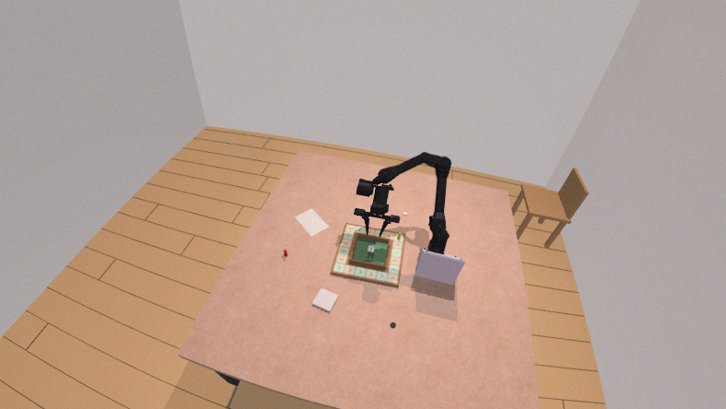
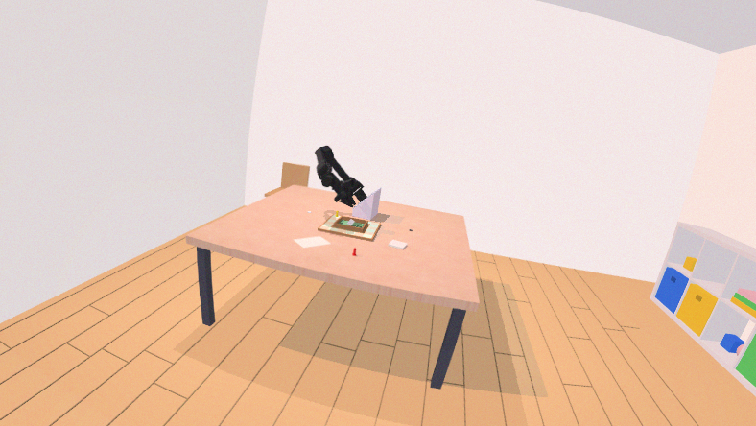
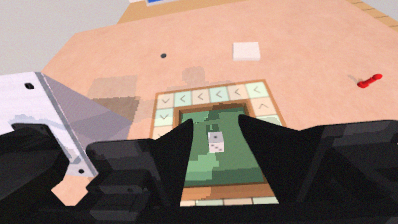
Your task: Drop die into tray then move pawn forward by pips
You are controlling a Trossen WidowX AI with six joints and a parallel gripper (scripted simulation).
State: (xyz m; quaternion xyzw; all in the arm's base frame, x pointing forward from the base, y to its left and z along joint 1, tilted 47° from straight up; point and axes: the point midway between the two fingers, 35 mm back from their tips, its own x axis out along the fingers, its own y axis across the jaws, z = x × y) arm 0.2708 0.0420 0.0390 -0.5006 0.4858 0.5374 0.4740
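Pink table [image 1: 457,324], board [image 1: 339,265] near its middle; our hand [image 1: 374,235] hangs half open over the tray [image 1: 352,252], holding nothing. The die [image 3: 215,142] is in the tray. We should wait for it to settle, read the pips, then reach for the yellow pawn [image 1: 399,235].

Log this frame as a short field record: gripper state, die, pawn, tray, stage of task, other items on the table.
gripper: open, holding nothing, above the tray
die: white, free in the tray, below the fingertips; top face unreadable
tray: green floor, brown rim, centre of board
pawn: yellow, on the board's ring near a corner
stage: die released; pawn not yet moved
other items: red piece, two white cards, small black disc, small white disc
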